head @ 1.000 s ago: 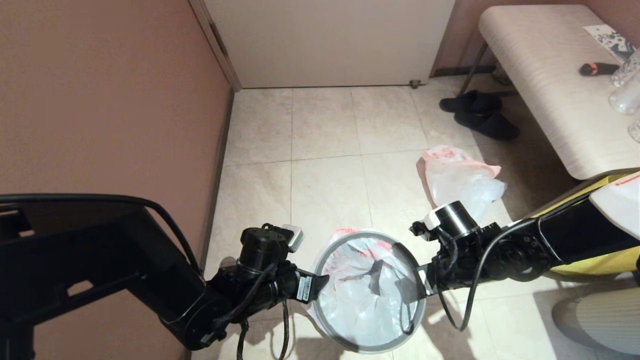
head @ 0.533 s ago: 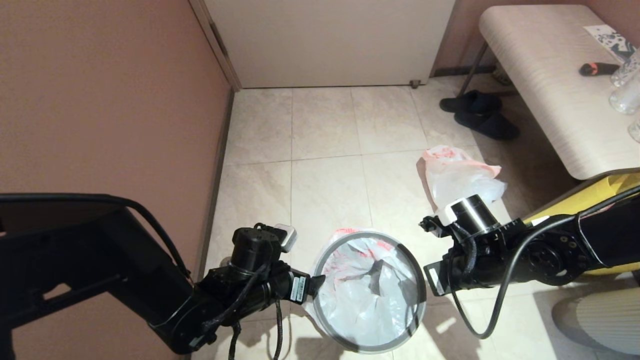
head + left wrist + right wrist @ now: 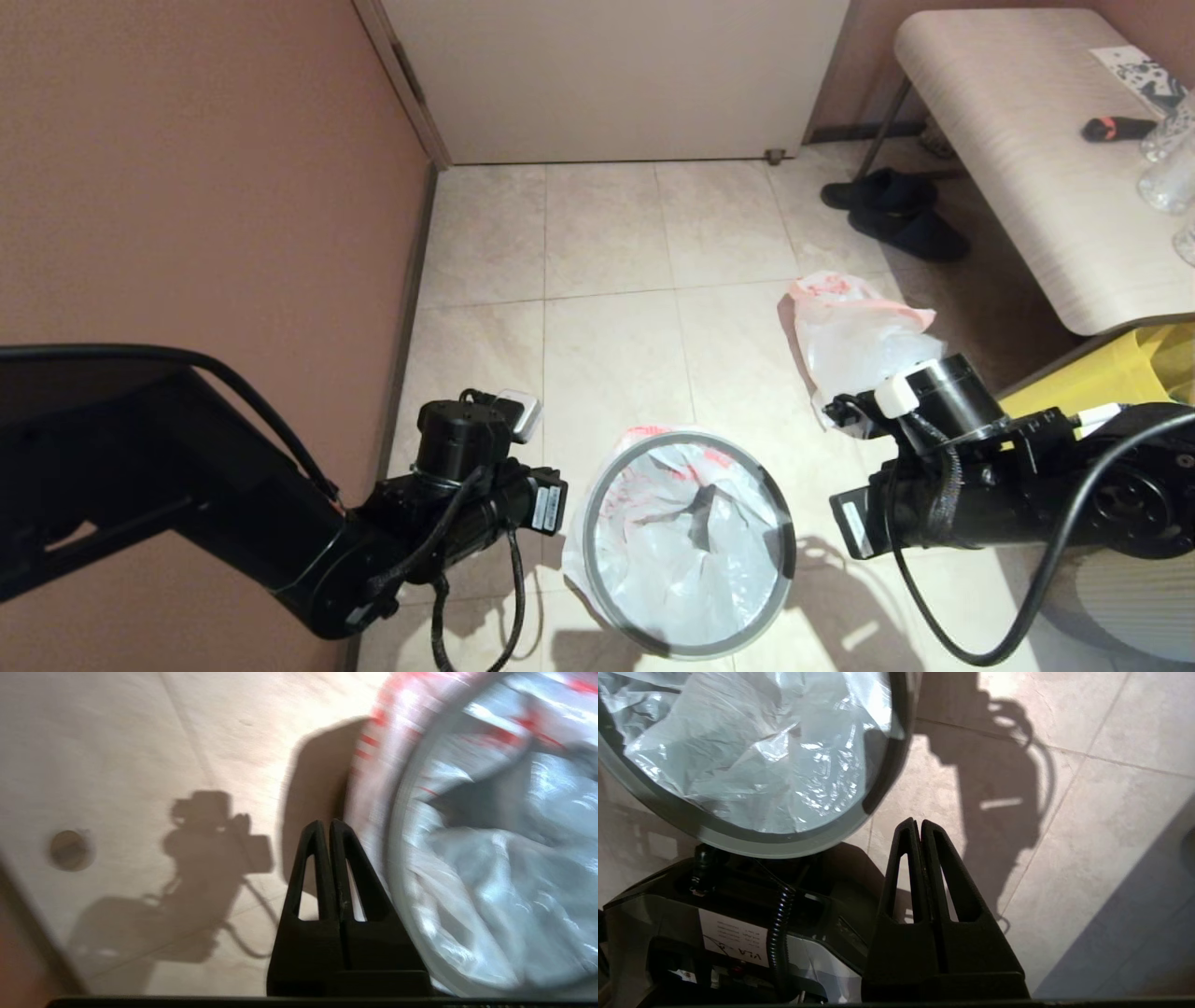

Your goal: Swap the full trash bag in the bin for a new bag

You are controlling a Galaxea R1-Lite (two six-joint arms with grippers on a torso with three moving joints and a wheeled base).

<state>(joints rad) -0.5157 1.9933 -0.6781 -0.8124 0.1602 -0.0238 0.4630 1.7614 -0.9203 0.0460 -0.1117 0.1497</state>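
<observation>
The new bag [image 3: 686,551] sits in the bin [image 3: 689,644] between both tools [image 3: 325,828] [image 3: 916,827], each pinched together on nothing, so it looks nearly done.

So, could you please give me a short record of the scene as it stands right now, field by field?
bin: small round black waste bin with grey hoop rim, on the tiled floor
new bag: thin translucent white plastic bag with pink-red band, lining the bin
left gripper: jaws shut, empty, beside the bin
right gripper: jaws shut, empty, beside the bin
other bag: lumpy white plastic bag on the floor beyond the bin
</observation>
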